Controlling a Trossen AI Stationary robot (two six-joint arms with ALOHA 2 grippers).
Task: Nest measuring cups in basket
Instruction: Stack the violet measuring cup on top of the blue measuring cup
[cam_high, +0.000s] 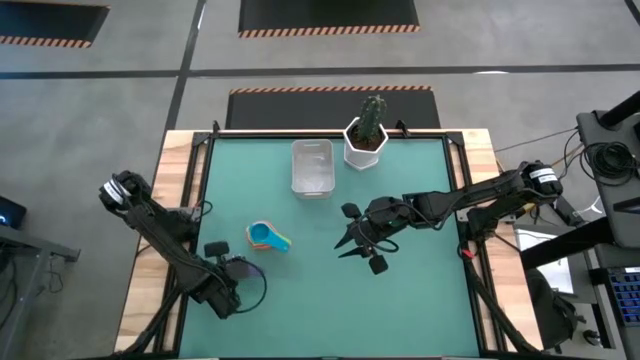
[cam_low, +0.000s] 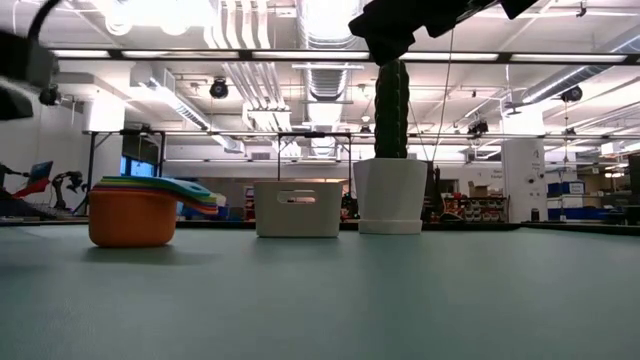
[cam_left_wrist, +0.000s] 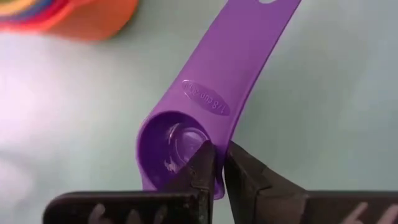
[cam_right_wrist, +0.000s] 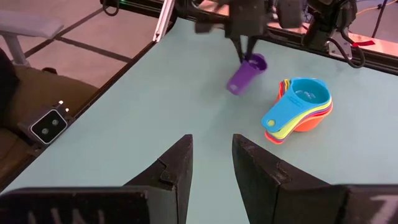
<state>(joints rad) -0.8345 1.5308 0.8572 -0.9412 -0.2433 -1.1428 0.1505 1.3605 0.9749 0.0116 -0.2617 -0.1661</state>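
A purple measuring cup (cam_left_wrist: 186, 134) is held in my left gripper (cam_left_wrist: 219, 155), which is shut on it at the table's near left (cam_high: 225, 265). Beside it, a stack of nested measuring cups (cam_high: 268, 237) rests on its orange bottom cup, with a blue cup on top (cam_right_wrist: 305, 93). The clear basket (cam_high: 312, 167) stands on the table toward the far edge. My right gripper (cam_right_wrist: 211, 165) hovers open over the table's middle (cam_high: 355, 242), with nothing between its fingers. My left gripper pinches the side wall of the purple cup's bowl (cam_left_wrist: 214, 134), on the side away from the handle. One finger (cam_left_wrist: 202, 165) is inside the bowl and the other (cam_left_wrist: 245, 171) outside. The fingers come from above, pointing steeply down. The cup hangs tilted, its handle (cam_right_wrist: 235, 84) sloping down.
A white hexagonal pot with a cactus (cam_high: 365, 140) stands right of the basket at the far edge. Open green mat lies between the stack and the basket. Black rails (cam_high: 330, 134) frame the table.
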